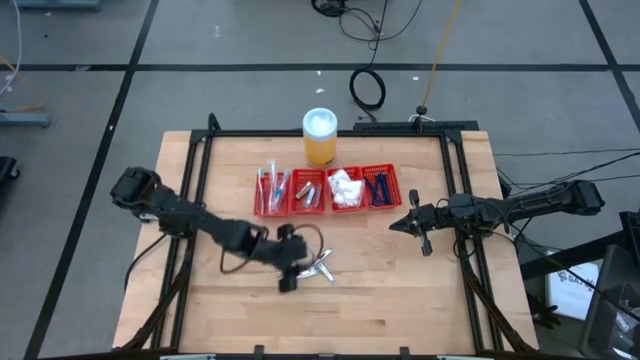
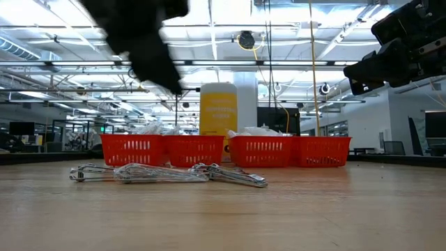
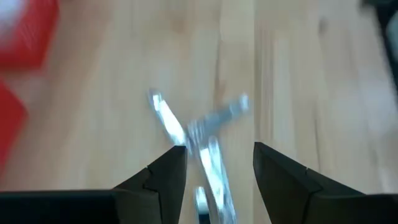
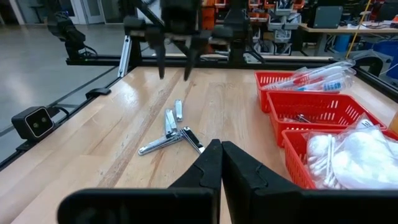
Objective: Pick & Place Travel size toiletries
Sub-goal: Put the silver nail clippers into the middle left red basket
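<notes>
Several silvery nail clippers (image 1: 322, 268) lie crossed in a small heap on the bare wood in front of the red tray; they also show in the low view (image 2: 167, 173) and the right wrist view (image 4: 171, 134). My left gripper (image 1: 298, 270) hangs open just above them, its fingers on either side of the heap (image 3: 205, 137) without touching it. My right gripper (image 1: 413, 228) is shut and empty. It hovers right of the tray, pointing toward the table's left.
The red four-compartment tray (image 1: 327, 172) holds wrapped sticks, silvery nail clippers, white packets and dark blue razors. An orange jar with a white lid (image 1: 320, 136) stands behind it. A black frame (image 1: 200, 170) runs along the table's sides. Bare wood lies near the front edge.
</notes>
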### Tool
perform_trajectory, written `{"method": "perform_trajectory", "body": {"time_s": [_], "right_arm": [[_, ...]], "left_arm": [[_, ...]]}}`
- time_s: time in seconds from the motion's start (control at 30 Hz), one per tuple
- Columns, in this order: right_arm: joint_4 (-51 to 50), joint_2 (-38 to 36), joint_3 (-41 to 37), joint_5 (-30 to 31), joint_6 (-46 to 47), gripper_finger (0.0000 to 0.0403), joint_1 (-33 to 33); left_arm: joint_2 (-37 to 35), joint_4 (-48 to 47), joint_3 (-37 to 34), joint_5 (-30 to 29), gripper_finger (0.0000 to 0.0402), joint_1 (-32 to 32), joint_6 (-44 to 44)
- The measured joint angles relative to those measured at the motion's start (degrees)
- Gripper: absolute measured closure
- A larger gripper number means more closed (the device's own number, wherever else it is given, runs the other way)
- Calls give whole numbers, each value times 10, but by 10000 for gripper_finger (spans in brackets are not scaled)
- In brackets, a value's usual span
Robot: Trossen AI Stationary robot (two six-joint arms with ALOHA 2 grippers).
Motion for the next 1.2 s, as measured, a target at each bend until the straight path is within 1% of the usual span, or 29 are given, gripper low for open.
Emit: {"method": "perform_trajectory", "body": {"time_s": [0.07,0.2,0.33,0.5,0.67,0.87,1.0,1.2], "right_arm": [[0,1,0,0,0,403,0],[1,1,0,0,0,403,0],[1,1,0,0,0,403,0],[5,1,0,0,8,403,0],[5,4,0,-1,8,403,0],[5,4,0,-1,8,403,0],[5,4,0,-2,8,403,0],[4,4,0,-2,8,403,0]], "left_arm": [[0,-42,-1,-14,226,-30,-36],[0,-109,-1,-41,237,-74,-138],[5,-133,-1,-69,251,-97,-189],[22,-129,-1,-92,266,-104,-193],[54,-127,-1,-89,269,-95,-197],[86,-131,-1,-56,261,-83,-200],[106,-133,-1,-28,265,-81,-201],[126,-128,1,-25,274,-79,-201]]}}
